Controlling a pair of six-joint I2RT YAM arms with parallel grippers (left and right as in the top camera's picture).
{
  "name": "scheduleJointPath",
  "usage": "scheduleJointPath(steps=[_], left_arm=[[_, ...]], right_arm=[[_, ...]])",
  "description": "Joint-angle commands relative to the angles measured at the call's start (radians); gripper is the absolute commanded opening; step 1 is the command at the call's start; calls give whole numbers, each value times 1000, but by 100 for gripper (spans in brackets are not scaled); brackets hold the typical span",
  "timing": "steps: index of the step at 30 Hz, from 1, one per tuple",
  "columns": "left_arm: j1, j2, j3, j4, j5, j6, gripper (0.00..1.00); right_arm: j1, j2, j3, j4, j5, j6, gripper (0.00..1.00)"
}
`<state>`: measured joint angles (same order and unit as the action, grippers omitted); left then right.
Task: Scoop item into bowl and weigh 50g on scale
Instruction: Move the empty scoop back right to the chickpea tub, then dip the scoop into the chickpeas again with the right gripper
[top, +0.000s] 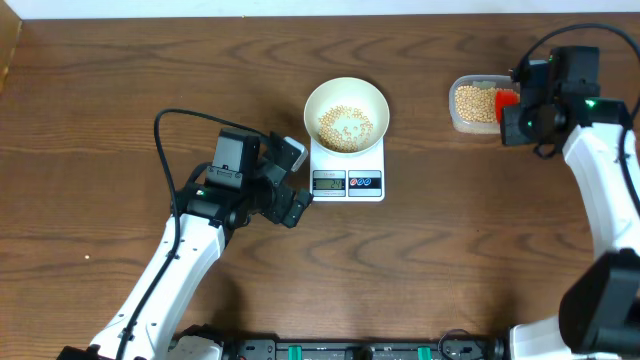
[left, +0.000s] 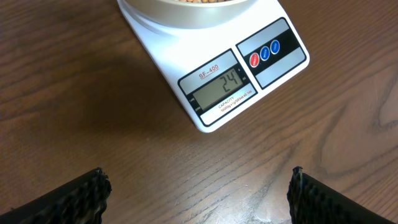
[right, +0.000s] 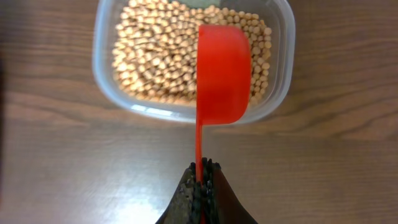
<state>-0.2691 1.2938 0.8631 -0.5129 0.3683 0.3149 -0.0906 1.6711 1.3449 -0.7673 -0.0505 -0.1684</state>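
Observation:
The white bowl (top: 346, 114) stands on the white scale (top: 347, 170) and holds a layer of tan beans (top: 344, 125). The scale's display (left: 222, 88) reads 24, beside its red and blue buttons (left: 264, 53). My left gripper (top: 292, 180) is open and empty, just left of the scale's front corner; its fingers (left: 198, 193) frame bare table. My right gripper (right: 201, 169) is shut on the handle of a red scoop (right: 222, 71), also seen from overhead (top: 506, 99). The scoop hangs over the clear tub (right: 111, 93) full of beans (right: 158, 56).
The clear tub (top: 474, 103) sits at the back right of the brown wooden table (top: 120, 100). A black cable (top: 175, 120) loops left of my left arm. The table's front edge has dark fixtures (top: 330, 350).

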Motion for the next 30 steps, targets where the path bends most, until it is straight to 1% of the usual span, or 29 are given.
scheduleJointPath(steps=[1, 4, 7, 14, 18, 24, 30], left_arm=[[3, 1, -5, 1, 5, 5, 93], [3, 1, -5, 1, 5, 5, 93], [3, 1, -5, 1, 5, 5, 93], [3, 1, -5, 1, 5, 5, 93], [3, 1, -5, 1, 5, 5, 93], [3, 1, -5, 1, 5, 5, 93], [3, 1, -5, 1, 5, 5, 94]], right_arm=[[-1, 45, -6, 13, 46, 12, 1], [0, 70, -6, 24, 27, 42, 1], [0, 94, -6, 35, -58, 46, 1], [0, 171, -6, 71, -208, 117, 1], [0, 210, -6, 87, -302, 124, 1], [-21, 200, -4, 113, -357, 153, 1], [-120, 157, -4, 113, -493, 154, 1]])
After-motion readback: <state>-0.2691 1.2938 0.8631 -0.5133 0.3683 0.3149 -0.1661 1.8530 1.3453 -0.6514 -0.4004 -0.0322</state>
